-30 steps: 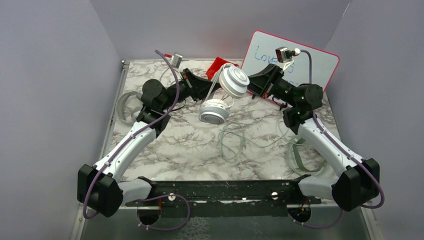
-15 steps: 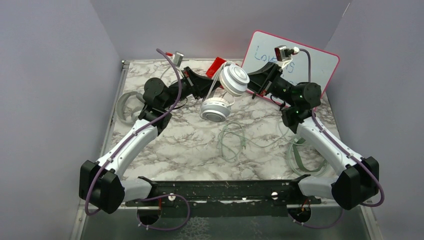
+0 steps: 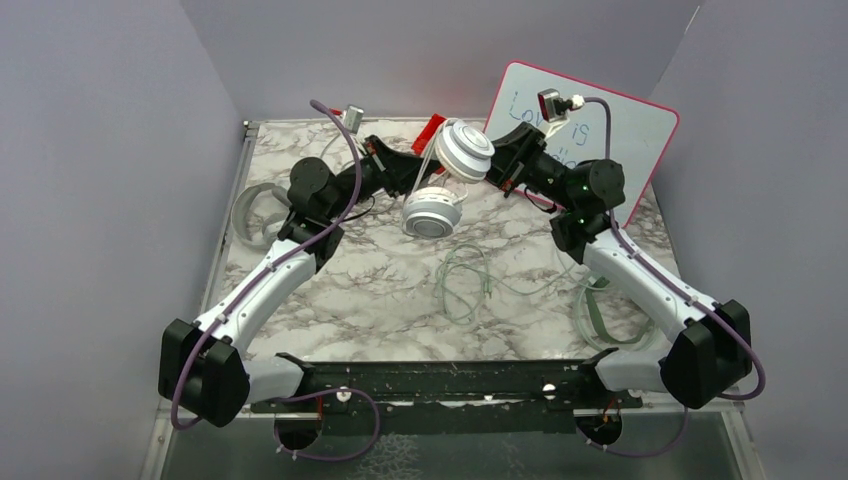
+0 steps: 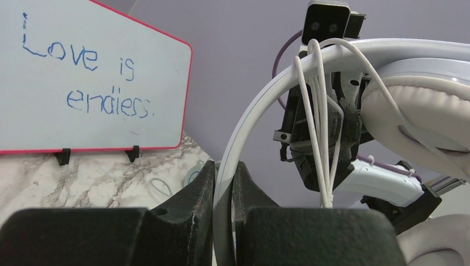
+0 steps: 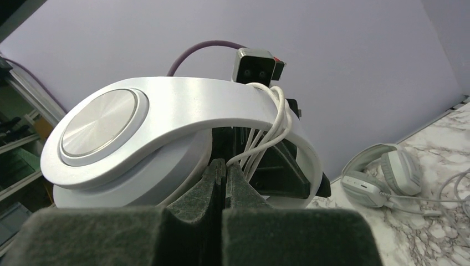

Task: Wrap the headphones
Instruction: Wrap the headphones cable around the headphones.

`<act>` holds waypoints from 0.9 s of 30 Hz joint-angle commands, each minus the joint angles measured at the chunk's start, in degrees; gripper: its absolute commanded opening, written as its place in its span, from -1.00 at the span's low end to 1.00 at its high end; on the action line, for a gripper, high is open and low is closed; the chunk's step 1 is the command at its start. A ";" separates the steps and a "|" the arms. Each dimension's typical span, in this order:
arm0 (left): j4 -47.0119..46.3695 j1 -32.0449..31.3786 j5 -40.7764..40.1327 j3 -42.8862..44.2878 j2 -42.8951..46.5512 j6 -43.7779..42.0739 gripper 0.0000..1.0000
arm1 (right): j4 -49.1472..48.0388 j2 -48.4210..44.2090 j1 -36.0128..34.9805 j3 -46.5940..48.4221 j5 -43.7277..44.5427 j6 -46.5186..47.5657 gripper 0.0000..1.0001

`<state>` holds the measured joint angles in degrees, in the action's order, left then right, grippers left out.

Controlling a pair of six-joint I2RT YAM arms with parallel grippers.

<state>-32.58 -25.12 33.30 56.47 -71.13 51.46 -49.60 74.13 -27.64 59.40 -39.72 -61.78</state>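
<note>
Jaws of the left gripper point(image 4: 223, 169) pinch the white headphones point(image 3: 466, 150) by the headband point(image 4: 252, 108) above the bench point(image 3: 350, 290), while the right gripper point(image 5: 224, 166) jaws nip their cable point(image 5: 267, 130).

"Love is endless." is handwritten in blue marker, over two lines, on the red-framed whiteboard point(image 4: 94, 77), and is read clearly in the left wrist view. In the top view only part of its first line is made out.
</note>
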 commanded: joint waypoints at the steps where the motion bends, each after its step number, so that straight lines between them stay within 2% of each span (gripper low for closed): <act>1: 1.68 1.48 -8.12 -1.46 -0.66 6.34 -1.00 | -1.68 -0.11 -2.86 2.17 -0.08 4.11 -0.99; 8: 2.68 1.56 -6.70 -6.09 -1.33 18.27 -1.00 | 10.24 -1.18 -3.30 3.05 3.65 14.39 -0.99; 12: 2.61 1.57 -5.33 -8.76 -2.19 26.28 -1.00 | 13.19 -1.01 -3.33 3.05 3.85 17.24 -0.99; 19: 3.80 1.56 -1.14 -9.67 -5.28 33.78 -1.00 | 20.05 -0.15 -3.30 4.81 3.84 21.02 -0.99; 27: 3.37 3.16 2.02 -11.73 -7.20 35.88 -1.00 | 31.40 1.48 -3.36 8.47 3.60 24.69 -0.99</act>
<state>-32.12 -23.64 35.68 46.24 -75.53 83.53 -20.64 76.09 -29.43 63.66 -32.45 -39.09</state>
